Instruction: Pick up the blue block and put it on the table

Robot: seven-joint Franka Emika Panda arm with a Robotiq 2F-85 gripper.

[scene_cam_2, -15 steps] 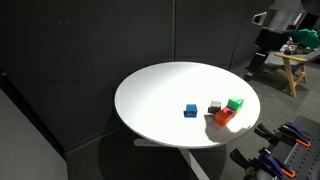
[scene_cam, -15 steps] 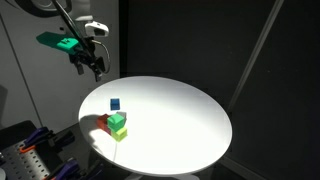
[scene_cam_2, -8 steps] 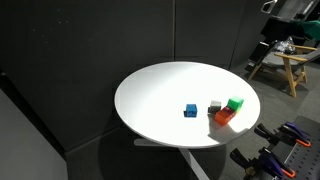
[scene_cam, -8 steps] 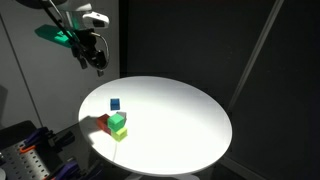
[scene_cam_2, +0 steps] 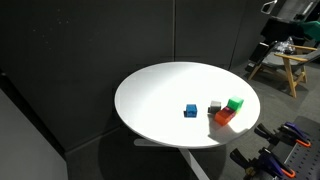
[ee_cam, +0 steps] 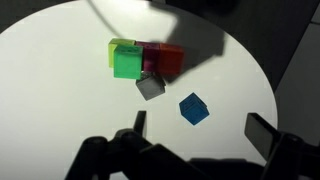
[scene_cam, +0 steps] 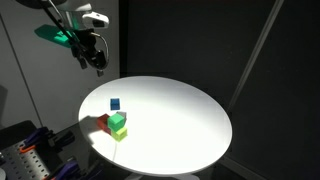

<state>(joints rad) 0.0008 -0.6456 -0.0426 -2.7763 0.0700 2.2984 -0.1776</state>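
Observation:
The blue block [scene_cam: 115,103] lies alone on the round white table [scene_cam: 180,120], apart from the other cubes; it also shows in an exterior view [scene_cam_2: 190,110] and in the wrist view [ee_cam: 193,109]. My gripper [scene_cam: 97,62] hangs high above the table's edge, well away from the block. In the wrist view its fingers [ee_cam: 200,125] stand wide apart and empty, with the blue block seen between them far below.
A bright green cube [ee_cam: 125,62], a red-orange cube [ee_cam: 165,60] and a small grey cube [ee_cam: 150,86] sit clustered near the table's edge, close to the blue block. Dark curtains surround the table. A wooden armchair [scene_cam_2: 290,65] is at one side.
The arm rose from a second ago to half a second ago. Nothing has moved since. The blocks have stayed in place.

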